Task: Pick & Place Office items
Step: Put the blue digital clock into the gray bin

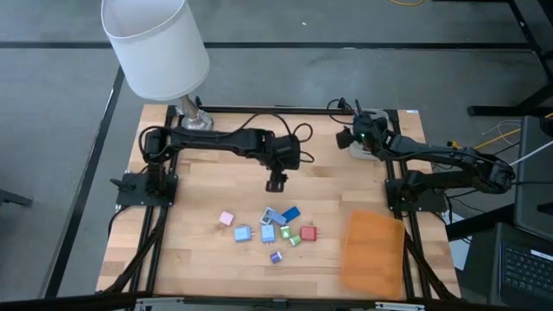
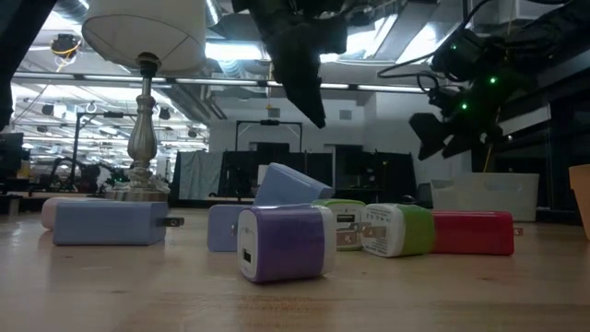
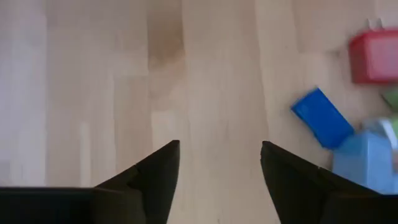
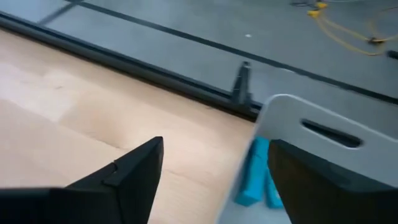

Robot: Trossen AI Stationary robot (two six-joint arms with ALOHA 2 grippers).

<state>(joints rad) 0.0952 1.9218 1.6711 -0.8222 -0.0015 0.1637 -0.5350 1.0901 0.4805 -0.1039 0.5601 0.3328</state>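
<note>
office items [image 1: 272,231] clustered mid-table, sheet [image 1: 374,250] to their right, lamp [image 1: 158,47] far-left corner

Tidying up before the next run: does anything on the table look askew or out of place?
One thing: a light blue piece sits tilted, propped on its neighbours in the cluster, not flat on the table. The other pieces lie flat. Nothing looks spilled or damaged.

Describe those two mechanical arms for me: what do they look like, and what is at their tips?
Both arms are dark, nearly black, built from slim jointed segments, with black cables looping alongside them. Each ends in a claw, the left claw and the right claw, made of two dark, wedge-shaped fingers that taper to a point. Small green lights glow on one arm's wrist in the low view.
</note>
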